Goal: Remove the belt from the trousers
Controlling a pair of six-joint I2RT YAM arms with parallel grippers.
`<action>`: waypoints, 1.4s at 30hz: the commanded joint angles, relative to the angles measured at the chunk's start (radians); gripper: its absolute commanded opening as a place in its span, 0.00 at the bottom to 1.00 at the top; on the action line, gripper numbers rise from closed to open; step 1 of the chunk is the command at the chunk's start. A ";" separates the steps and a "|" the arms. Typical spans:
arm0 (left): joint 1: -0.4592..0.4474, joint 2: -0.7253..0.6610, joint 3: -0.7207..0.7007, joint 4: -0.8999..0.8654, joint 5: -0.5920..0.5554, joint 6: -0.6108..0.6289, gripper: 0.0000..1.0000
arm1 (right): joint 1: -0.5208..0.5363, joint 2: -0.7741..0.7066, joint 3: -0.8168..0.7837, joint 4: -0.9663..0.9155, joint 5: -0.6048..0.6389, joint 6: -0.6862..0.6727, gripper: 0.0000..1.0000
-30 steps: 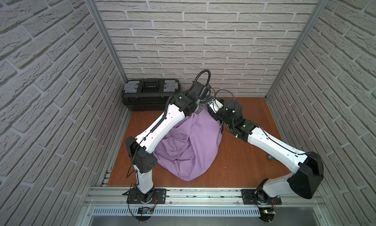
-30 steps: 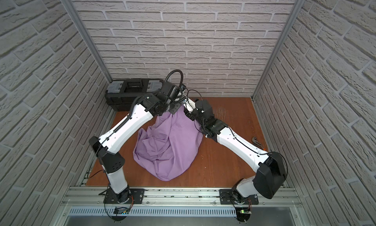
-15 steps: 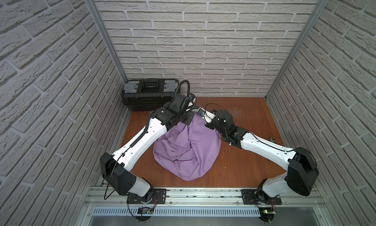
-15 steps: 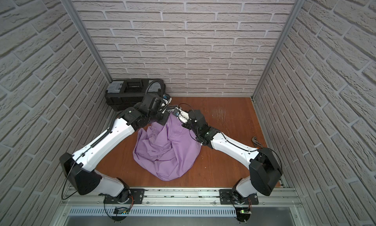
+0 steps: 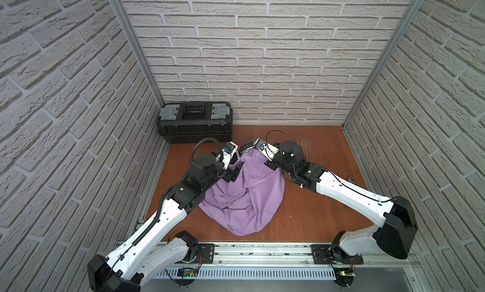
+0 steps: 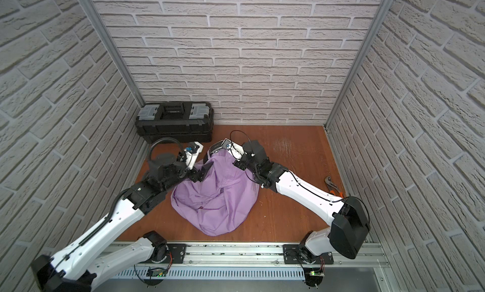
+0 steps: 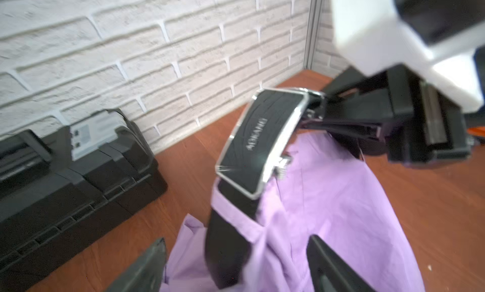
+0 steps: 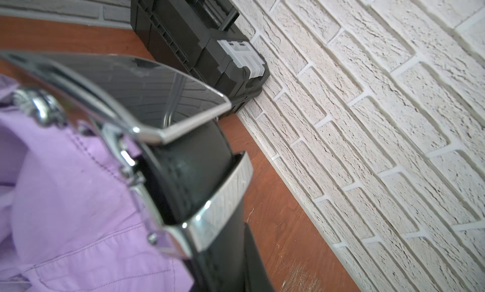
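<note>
left fingers (image 7: 147, 267) apart at the trousers (image 7: 328, 198), arm high; right fingers (image 7: 349, 127) tight on the belt (image 7: 257, 141)

Three walls of pale faux brick: back wall (image 5: 262, 67), left wall (image 5: 65, 93), right wall (image 5: 433, 106). An aluminium post stands in each back corner (image 5: 136, 54) (image 5: 378, 54). The floor (image 5: 315, 212) is reddish-brown wood-look board, scuffed, with a pale scratched patch (image 6: 283, 146) near the back wall. A black toolbox (image 5: 195, 125) with two grey latches (image 5: 169, 112) and a top handle sits in the back left corner, against the back wall. Pliers (image 6: 331, 184) with orange grips lie on the floor by the right wall. A metal rail (image 5: 262, 251) runs along the front edge, with a slotted white vent strip (image 5: 262, 273) below it. The light is even and soft.
</note>
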 commanded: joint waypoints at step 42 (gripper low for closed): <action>-0.017 0.336 -0.077 0.509 0.024 0.133 0.75 | 0.010 -0.082 -0.013 0.086 0.065 0.418 0.02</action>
